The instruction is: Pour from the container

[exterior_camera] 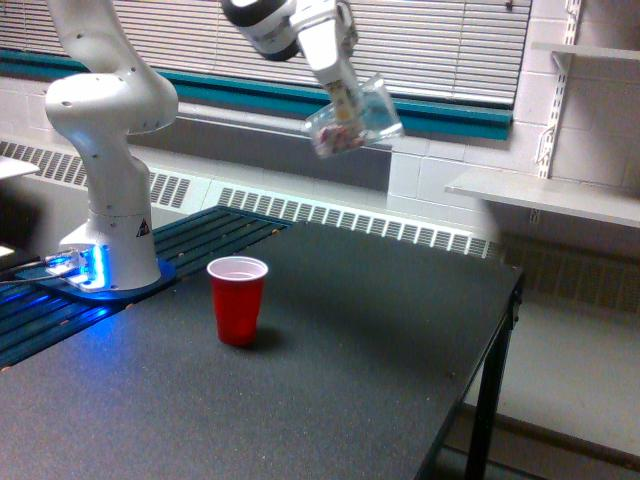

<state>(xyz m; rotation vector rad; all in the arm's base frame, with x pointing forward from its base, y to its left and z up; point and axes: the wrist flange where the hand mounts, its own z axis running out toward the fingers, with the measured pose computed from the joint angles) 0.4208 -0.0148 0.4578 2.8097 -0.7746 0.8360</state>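
Container [353, 117]: clear cup, pinkish bits inside, tilted, held aloft by gripper [342, 92], jaws clamped on it. Red cup [237, 299]: upright on black table [380, 370], below and toward the exterior view's left of the container. Tabletop around it open to the edges.

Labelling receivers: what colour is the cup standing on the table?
Red outside, white inside; the plastic cup shows in the exterior view.

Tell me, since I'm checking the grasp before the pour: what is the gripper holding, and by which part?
The gripper holds the clear cup, tilted in the air, apparently gripped at its upper side; the exact contact is hard to see.
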